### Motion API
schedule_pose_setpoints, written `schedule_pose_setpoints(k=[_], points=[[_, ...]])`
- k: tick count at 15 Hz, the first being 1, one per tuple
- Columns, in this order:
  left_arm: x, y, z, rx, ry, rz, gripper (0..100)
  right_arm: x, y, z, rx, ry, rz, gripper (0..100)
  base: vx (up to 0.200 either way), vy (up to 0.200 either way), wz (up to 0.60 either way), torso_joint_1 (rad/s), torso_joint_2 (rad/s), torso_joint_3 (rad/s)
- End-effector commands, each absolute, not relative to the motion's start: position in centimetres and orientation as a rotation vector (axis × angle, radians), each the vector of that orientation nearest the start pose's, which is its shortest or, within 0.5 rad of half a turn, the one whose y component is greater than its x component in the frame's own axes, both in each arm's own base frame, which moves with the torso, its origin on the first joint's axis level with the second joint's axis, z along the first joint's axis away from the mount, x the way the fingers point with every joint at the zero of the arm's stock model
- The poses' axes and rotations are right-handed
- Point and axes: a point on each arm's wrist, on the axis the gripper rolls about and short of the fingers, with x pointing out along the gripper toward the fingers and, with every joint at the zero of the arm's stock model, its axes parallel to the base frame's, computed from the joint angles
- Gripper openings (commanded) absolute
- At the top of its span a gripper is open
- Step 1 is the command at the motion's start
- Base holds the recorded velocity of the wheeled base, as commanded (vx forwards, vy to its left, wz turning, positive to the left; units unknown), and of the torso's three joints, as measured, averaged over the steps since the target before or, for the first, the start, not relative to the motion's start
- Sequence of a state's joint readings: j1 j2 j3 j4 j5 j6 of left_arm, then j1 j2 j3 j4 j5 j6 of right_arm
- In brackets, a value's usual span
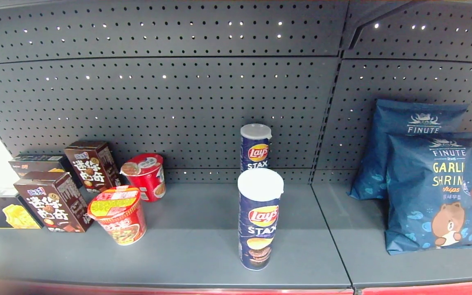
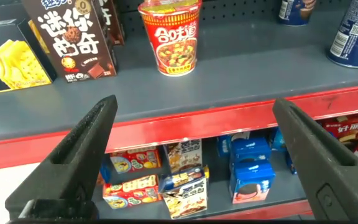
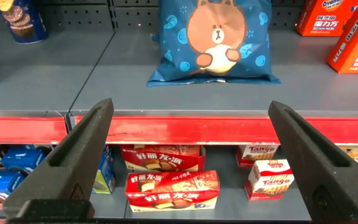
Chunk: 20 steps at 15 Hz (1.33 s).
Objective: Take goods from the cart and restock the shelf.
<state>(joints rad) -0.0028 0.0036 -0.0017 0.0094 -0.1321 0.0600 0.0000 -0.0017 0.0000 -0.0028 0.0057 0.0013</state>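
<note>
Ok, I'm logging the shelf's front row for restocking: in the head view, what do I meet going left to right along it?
Dark box with yellow crackers → brown cookie box → red and yellow noodle cup → front chip can → blue bag with the bear.

The shelf (image 1: 203,250) is matt grey painted metal — its back panel (image 1: 158,102) perforated. The front chip can (image 1: 259,233) looks glossy, with a smooth white plastic lid (image 1: 260,184); the front blue bag (image 1: 424,196) is crinkled film.
</note>
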Motion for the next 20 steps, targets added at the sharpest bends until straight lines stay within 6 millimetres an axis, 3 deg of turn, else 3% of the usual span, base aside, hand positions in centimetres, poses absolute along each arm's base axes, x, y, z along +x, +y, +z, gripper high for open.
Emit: schedule_pose_setpoints(k=[1, 20], points=[[-2.3, -0.29, 7.5, 0.059, 0.005, -0.134, 100, -2.28, 0.01, 7.58, 0.002, -0.003, 0.006, 100, 0.0, 0.2, 0.0, 0.002, 0.0, 0.002], [-2.3, -0.29, 7.5, 0.053, 0.006, -0.134, 100, -2.28, 0.01, 7.58, 0.002, -0.003, 0.006, 100, 0.0, 0.0, 0.0, 0.0, 0.0, 0.0]])
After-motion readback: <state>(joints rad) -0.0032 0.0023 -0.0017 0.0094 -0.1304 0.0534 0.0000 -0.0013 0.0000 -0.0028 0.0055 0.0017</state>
